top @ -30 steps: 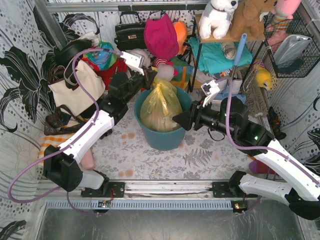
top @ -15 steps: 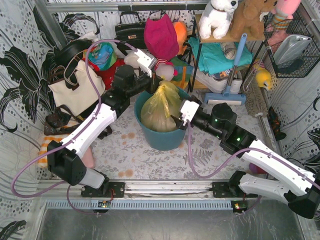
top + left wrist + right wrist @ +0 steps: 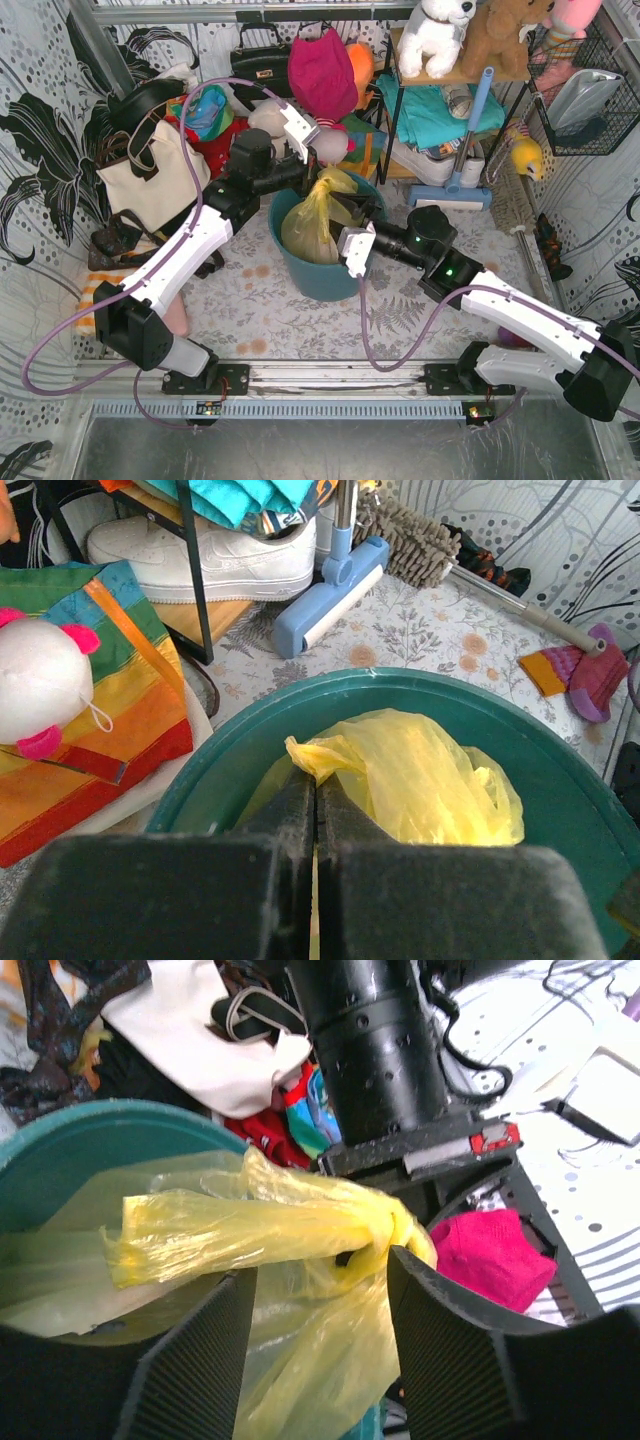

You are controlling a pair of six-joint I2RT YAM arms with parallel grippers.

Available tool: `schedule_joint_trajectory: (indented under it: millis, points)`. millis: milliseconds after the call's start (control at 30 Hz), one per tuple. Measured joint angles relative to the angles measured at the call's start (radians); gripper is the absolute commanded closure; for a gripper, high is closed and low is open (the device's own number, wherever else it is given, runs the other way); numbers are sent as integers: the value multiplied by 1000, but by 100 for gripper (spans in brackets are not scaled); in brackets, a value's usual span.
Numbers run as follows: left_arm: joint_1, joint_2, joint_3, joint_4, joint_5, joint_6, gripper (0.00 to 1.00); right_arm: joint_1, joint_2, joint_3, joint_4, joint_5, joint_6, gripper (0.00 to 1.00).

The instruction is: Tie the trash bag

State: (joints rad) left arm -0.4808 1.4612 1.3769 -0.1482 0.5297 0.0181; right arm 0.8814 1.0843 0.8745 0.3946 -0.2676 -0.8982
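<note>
The yellow trash bag (image 3: 312,222) sits in the teal bin (image 3: 310,278), with its top gathered into a twisted knot (image 3: 388,1224). One handle strip (image 3: 200,1228) sticks out sideways. My left gripper (image 3: 310,182) is above the bin's far rim. In the left wrist view it (image 3: 315,780) is shut on a fold of the bag (image 3: 420,780), and yellow plastic shows between the fingers. My right gripper (image 3: 348,210) reaches in from the right. In the right wrist view it (image 3: 320,1295) is open, one finger on each side of the bag's neck just below the knot.
A cream tote (image 3: 150,180) and a black handbag (image 3: 258,65) stand at the back left. A shelf with plush toys (image 3: 440,40) and a blue mop (image 3: 455,190) stand at the back right. A white sneaker (image 3: 230,555) and a striped cloth (image 3: 110,730) lie behind the bin.
My right arm has swung left from beside the bin to the bag's neck. My left gripper has moved right over the bin, and the bag's top is now drawn up and twisted.
</note>
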Motion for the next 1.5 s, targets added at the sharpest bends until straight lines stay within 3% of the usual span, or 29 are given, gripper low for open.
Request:
schedule_joint_trajectory:
  millis: [167, 533, 600, 733, 967, 1133, 1300, 1367, 1500]
  points:
    - [0, 0, 0, 0, 24, 0, 100, 0, 11, 1, 58, -74, -8, 54]
    - [0, 0, 0, 2, 40, -2, 100, 0, 91, 46, 135, -182, 28, 58]
    - [0, 0, 0, 3, 43, -3, 100, 0, 115, 46, 159, -182, 41, 67]
    - [0, 0, 0, 4, 48, -3, 100, 0, 127, 46, 184, -182, 60, 99]
    - [0, -13, -16, 34, 23, 1, 100, -4, 108, 67, 152, -186, 225, 100]
    - [0, -34, -7, 109, -45, 30, 100, -19, 108, 259, -51, -201, 427, 100]
    - [-1, -11, 129, 134, -117, 40, 100, -26, 101, 451, -187, -224, 571, 100]
    - [-1, -8, 154, 163, -145, 40, 100, -26, 74, 426, -201, -229, 620, 100]
    - [-1, -6, 101, 208, -198, 39, 100, -26, -5, 220, -175, -226, 738, 100]
